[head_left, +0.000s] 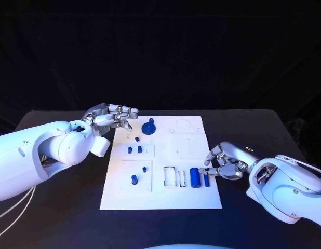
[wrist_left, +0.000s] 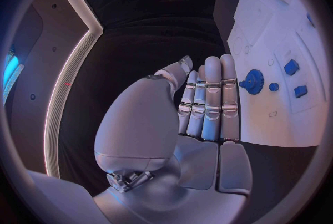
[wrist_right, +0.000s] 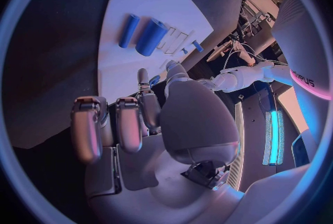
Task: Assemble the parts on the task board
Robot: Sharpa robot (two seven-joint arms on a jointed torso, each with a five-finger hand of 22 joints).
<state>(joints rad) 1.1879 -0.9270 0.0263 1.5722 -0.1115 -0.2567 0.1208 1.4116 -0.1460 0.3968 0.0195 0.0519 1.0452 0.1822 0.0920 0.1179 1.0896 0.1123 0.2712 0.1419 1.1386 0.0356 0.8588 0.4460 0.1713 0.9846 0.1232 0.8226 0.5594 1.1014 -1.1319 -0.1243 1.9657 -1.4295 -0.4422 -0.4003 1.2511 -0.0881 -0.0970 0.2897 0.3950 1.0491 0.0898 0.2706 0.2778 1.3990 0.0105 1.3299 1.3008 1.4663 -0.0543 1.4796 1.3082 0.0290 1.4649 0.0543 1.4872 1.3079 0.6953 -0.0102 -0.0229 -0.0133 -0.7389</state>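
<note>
A robotics lab or demo booth is showing here: a black table (head_left: 55, 197) is sitting before black drapes filling the upper half of the head view, a white task board (head_left: 187, 197) is lying at centre, and glowing light strips (wrist_right: 272, 134) are lining the walls.

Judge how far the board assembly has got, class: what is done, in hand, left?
Done: nothing clearly; a blue gear lies beside its empty outline on the task board.
In hand: nothing; the left hand hovers beside the gear, the right hand sits beside two loose blue cylinders.
Left: the gear, those cylinders, probably the small blue pieces too.
</note>
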